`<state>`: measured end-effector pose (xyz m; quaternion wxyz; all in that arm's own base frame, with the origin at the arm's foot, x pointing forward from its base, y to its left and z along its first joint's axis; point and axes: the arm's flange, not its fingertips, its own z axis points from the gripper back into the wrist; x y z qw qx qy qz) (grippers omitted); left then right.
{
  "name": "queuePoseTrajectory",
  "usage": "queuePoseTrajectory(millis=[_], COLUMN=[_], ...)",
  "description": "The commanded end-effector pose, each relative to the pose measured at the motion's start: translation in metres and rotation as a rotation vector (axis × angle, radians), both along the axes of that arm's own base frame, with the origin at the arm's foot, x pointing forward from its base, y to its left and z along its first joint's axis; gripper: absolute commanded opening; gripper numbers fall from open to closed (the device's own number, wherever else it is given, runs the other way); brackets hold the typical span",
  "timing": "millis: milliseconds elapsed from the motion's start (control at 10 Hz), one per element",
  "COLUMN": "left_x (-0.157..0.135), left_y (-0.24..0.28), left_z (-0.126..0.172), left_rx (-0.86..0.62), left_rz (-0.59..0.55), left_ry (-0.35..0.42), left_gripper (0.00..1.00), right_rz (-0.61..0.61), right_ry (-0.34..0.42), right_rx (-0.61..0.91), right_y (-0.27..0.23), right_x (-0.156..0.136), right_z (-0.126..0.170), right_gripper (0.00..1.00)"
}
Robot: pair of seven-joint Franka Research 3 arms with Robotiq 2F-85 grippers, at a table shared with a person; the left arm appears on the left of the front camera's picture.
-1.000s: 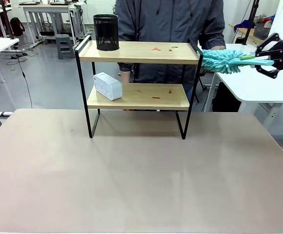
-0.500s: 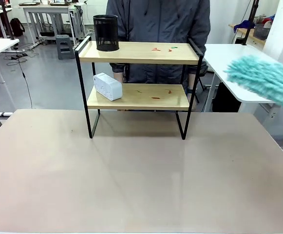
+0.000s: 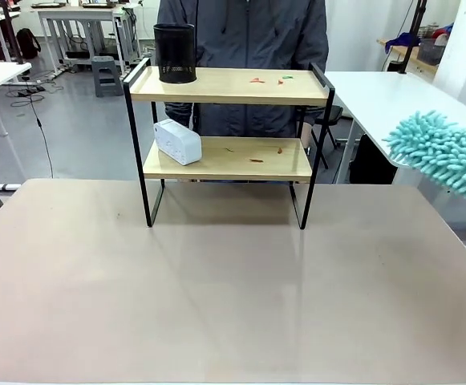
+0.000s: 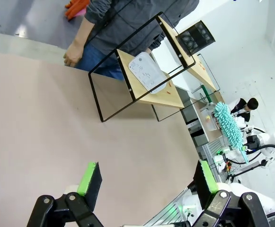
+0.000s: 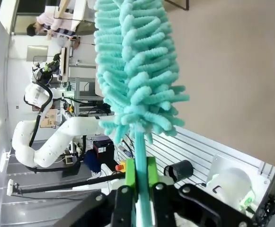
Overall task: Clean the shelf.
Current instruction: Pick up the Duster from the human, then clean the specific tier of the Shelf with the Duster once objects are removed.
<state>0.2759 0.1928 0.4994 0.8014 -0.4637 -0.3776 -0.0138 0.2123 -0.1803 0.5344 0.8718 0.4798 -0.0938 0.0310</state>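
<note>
Counter (image 3: 216, 305), shelf (image 3: 224, 87) at far edge.
Duster (image 3: 445, 156) is clenched in right pincer (image 5: 139, 182), right of shelf; left pincer (image 4: 146, 178) is spread.

The shelf (image 3: 224, 88) stands upright in the upper middle of the front view, its thin black legs on the far part of the tan table (image 3: 216, 305). Two light wooden boards sit one above the other in the black frame, with raised rails at both ends of the top board. Small red and green scraps (image 3: 257, 80) lie right of centre on the top board, and a few reddish ones on the lower board. In the left wrist view the shelf (image 4: 168, 98) appears tilted, in the upper middle.
</note>
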Motion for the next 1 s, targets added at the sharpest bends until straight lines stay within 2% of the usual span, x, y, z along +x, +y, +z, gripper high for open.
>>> queuePoseTrajectory(millis=[0, 900], left_x=[0.0020, 0.0020], left_y=[-0.0008, -0.0008], left_z=[0.0008, 0.0008], left_rx=[-0.001, -0.001], left_rz=[-0.005, -0.005], left_ry=[-0.029, -0.029], left_gripper=[1.00, 1.00], right_rz=[-0.021, -0.021], right_ry=[0.008, 0.008], right_rx=[0.010, 0.010], right_y=[-0.0015, -0.0015], right_x=[0.0063, 0.0063], right_z=[0.0088, 0.0088], right_gripper=[0.00, 0.00])
